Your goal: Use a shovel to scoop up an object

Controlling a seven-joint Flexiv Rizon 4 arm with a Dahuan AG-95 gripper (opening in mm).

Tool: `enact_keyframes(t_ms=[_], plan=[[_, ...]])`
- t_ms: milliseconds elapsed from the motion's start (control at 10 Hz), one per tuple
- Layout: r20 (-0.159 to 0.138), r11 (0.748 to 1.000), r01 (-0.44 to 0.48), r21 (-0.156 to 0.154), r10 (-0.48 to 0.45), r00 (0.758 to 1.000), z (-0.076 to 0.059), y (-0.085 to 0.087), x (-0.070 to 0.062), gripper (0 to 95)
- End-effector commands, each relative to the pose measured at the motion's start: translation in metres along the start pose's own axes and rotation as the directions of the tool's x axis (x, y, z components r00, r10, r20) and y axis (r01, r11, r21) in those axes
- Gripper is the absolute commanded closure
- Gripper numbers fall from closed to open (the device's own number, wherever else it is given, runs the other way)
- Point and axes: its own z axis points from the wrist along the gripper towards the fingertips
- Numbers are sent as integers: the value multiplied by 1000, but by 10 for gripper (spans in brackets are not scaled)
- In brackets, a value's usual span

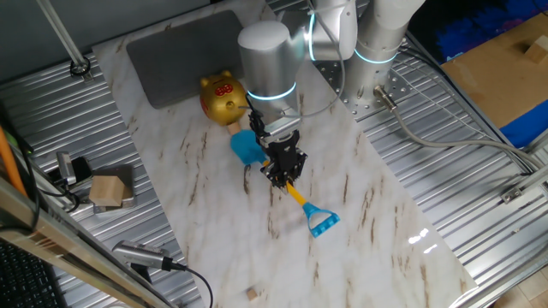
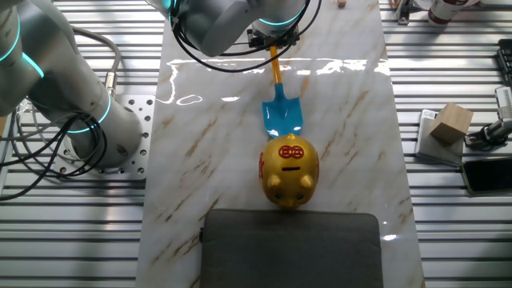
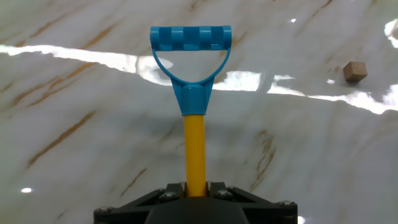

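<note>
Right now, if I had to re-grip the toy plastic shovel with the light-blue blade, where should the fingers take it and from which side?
On the thin yellow shaft, from above, much as the gripper has it now. The toy plastic shovel is held above the marble table, and the narrow shaft fits between the fingers; the blade sits close to the gold pig-shaped bank, likely crowding a grasp there.

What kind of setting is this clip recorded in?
Likely a robotics lab bench: an arm bolted to a ribbed metal table, a marble-look sheet, and toy props, a shovel and gold pig bank.
</note>
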Motion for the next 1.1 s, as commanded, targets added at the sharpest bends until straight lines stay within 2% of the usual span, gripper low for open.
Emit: enact_keyframes(t_ms=[100,800,1100], plan=[[-2,1000,0,5,0,1000,0,0,2,950],[3,1000,-5,5,5,1000,-2,-4,4,950],[10,1000,-11,8,11,1000,1,-8,2,950]])
